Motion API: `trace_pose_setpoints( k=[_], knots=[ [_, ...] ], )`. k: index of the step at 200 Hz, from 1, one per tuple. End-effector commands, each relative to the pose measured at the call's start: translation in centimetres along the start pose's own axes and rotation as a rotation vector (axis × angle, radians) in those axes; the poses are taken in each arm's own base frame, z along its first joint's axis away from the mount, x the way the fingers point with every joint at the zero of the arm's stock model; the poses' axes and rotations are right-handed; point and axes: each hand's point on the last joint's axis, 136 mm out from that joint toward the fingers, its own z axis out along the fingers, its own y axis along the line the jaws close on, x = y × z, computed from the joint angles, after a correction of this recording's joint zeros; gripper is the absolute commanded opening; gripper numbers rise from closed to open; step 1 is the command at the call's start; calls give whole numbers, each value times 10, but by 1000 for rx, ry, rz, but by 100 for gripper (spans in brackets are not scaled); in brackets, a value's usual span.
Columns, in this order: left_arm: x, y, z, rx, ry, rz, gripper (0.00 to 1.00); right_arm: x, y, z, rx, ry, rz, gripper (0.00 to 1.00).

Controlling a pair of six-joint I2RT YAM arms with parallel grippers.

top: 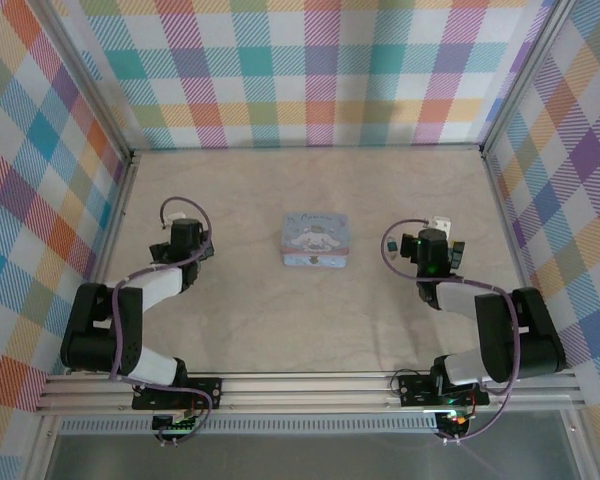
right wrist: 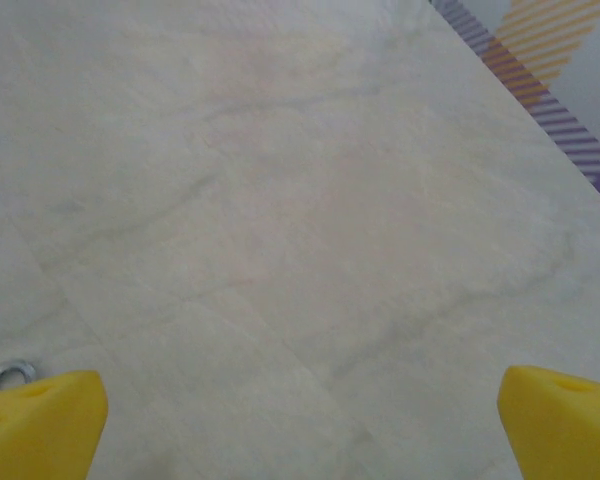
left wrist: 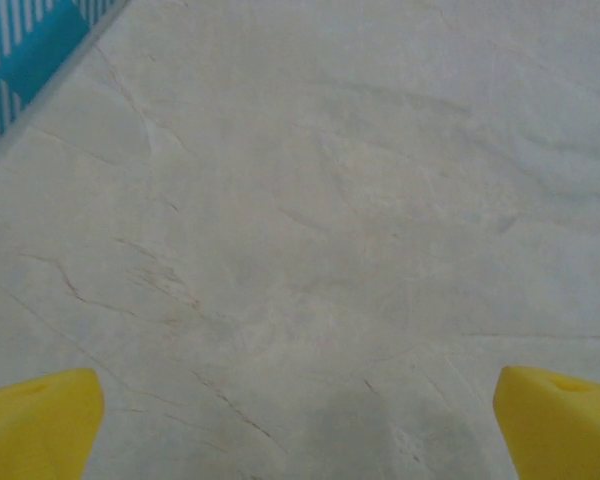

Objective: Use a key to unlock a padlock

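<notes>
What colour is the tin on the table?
Pale blue tin, clearest in the top external view.

Pale table, pastel plaid walls

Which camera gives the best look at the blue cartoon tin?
Top external: the tin lies whole, lid up, in the middle of the tabletop. The wrist cameras look at that tabletop beyond their yellow fingertips.

- Tin: pale blue, white cartoon print.
- Walls: pastel plaid, pink, teal, yellow, purple, orange.
- Table: pale beige, faint veining.
- Fingertips: bright yellow.
- Arms: black with white sections.
- Cables: purple.
</notes>
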Motion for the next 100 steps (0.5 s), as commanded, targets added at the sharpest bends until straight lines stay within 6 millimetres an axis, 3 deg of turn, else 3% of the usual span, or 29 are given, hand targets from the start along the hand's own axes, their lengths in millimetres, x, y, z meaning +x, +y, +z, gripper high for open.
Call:
trace_pose_setpoints(
  k=[1, 14, 29, 39, 53, 100],
  knots=[
    [-36, -7, -6, 57, -216, -62, 100, -36, 9, 2, -92, -196, 49, 100],
    [-32, -7, -2, 68, -247, -72, 100, -35, 24, -1, -210, -197, 28, 100],
    [-28, -32, 0, 196, -223, 2, 100, -20, 32, -1, -273, -195, 11, 100],
    [-22, -47, -3, 291, -221, 42, 100, -27, 25, 5, -224, -223, 34, 100],
    [-18, -41, -1, 276, -271, 18, 100, -23, 23, 16, -212, -140, 44, 100],
    [-17, -36, -1, 239, -253, 9, 100, -21, 23, 14, -224, -132, 46, 100]
  ],
)
